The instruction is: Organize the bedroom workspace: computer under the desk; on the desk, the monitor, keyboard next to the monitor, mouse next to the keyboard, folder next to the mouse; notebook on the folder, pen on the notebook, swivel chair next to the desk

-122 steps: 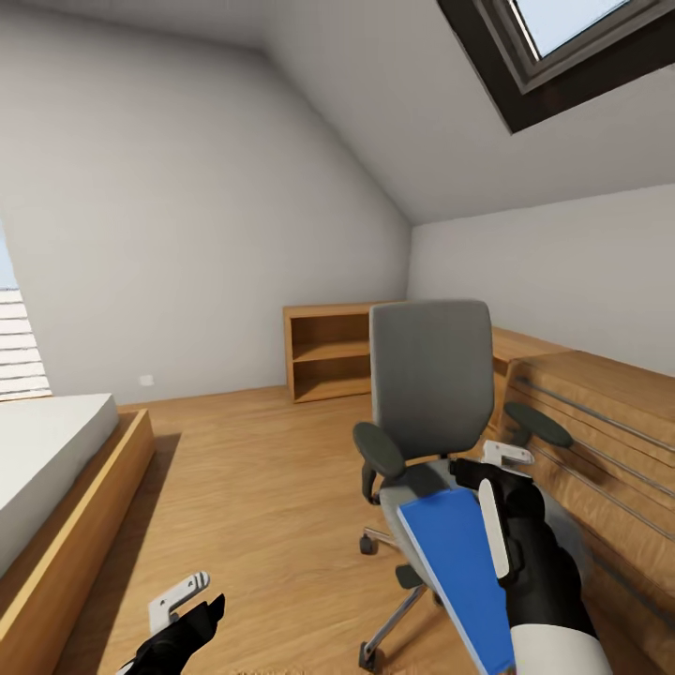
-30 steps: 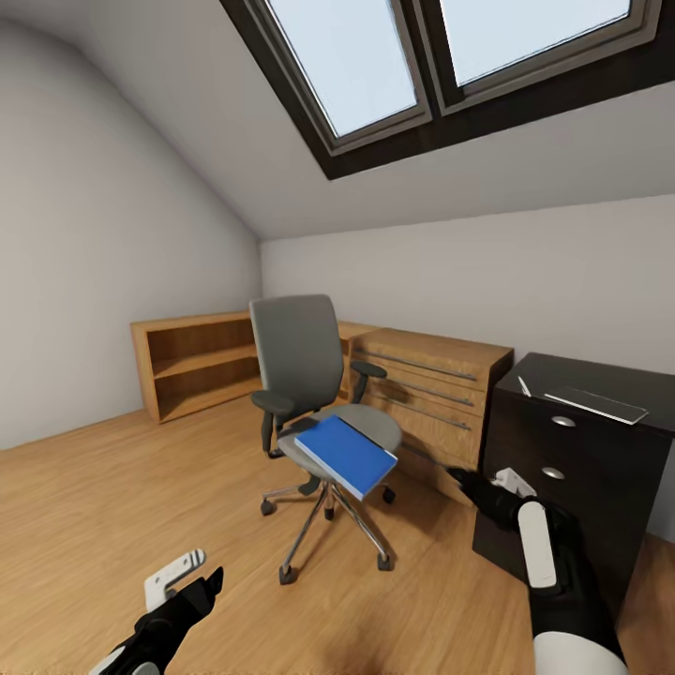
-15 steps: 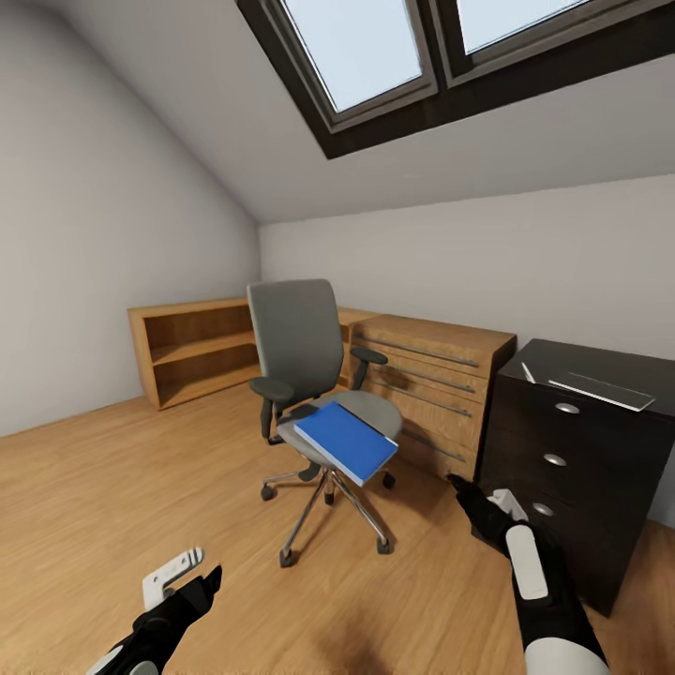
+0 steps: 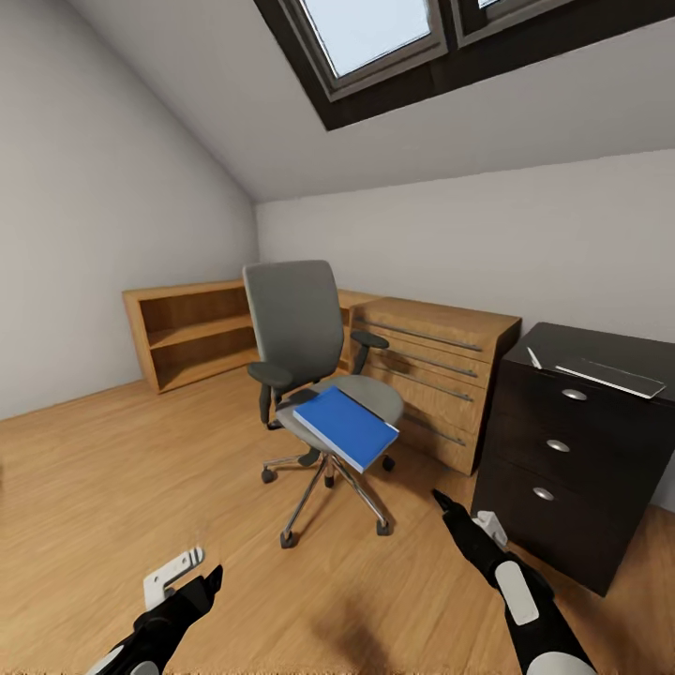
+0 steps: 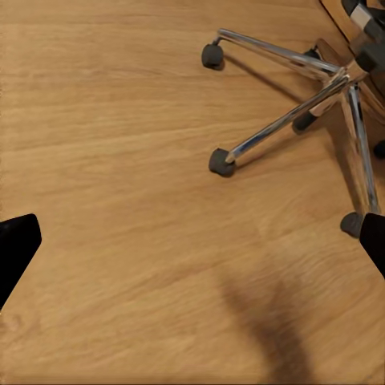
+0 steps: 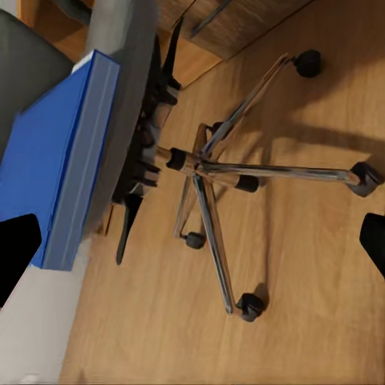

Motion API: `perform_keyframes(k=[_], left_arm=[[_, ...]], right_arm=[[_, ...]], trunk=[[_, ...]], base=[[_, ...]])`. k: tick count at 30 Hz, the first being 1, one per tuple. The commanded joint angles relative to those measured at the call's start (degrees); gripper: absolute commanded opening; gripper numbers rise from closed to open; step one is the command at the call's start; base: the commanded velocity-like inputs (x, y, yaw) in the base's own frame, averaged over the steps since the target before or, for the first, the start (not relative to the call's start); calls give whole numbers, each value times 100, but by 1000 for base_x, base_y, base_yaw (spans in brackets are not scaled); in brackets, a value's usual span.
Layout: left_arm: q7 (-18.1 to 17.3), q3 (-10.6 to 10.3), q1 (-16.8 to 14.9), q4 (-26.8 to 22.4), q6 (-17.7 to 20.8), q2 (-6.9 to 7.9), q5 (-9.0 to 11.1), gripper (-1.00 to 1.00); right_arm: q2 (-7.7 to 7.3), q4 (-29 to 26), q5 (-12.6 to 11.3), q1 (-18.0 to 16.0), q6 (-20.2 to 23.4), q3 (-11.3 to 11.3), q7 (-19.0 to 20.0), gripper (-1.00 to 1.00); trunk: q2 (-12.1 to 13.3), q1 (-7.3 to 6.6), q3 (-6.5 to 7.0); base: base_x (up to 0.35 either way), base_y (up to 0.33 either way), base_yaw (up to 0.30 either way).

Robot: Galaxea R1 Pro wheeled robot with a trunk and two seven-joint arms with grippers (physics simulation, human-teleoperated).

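Sloped grey walls and a dark-framed skylight [image 4: 394, 47] close over the bedroom we stand in, with light wood floor [image 4: 112, 469] running to a low wooden cabinet [image 4: 431, 375] and open shelf [image 4: 187, 333] along the far wall. We see a dark drawer unit [image 4: 562, 459] at the right, with a thin pale object lying on its black top. The swivel chair [image 4: 300, 347] stands mid-floor, apart from the desk, its chrome base [image 6: 212, 172] spread on castors. The blue folder [image 4: 345, 427] lies on its seat, overhanging the front edge. Our left gripper [image 4: 183, 581] and right gripper [image 4: 459, 520] hang low over bare floor, both with fingers spread wide and empty.
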Motion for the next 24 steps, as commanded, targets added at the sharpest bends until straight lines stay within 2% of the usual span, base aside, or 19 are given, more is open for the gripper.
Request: perform_keyframes(k=[1, 2, 7, 11, 14, 20, 24], left_arm=[[38, 0, -1, -10, 10, -3, 60, 100], [38, -2, -1, -10, 6, -4, 60, 100], [38, -4, -1, -13, 2, -4, 60, 100], [38, -8, -1, -18, -4, -6, 60, 100], [38, -52, -1, -19, -8, -9, 53, 100], [38, -76, -1, -19, -9, -7, 51, 100], [38, -80, -1, -19, -9, -11, 51, 100]], right_arm=[[-7, 78, -42, -5, 42, -35, 144, 100], [-19, 184, -42, -5, 34, -34, 299, 100], [-33, 279, -41, -5, 29, -32, 600, 100], [-39, 308, -36, -5, 27, 116, 900, 100], [-40, 306, -41, -5, 28, 381, 1125, 100], [-40, 289, -43, -5, 33, 478, 1431, 100], [-40, 276, -43, -5, 35, 629, 1667, 100]], trunk=[[-4, 1, -28], [-6, 4, -50], [-12, 17, -161], [-18, 27, -250], [-22, 35, -316], [-30, 50, -449], [-35, 61, -538]], base=[[0, 0, 0], [0, 0, 0], [0, 0, 0], [0, 0, 0], [0, 0, 0], [0, 0, 0], [0, 0, 0]])
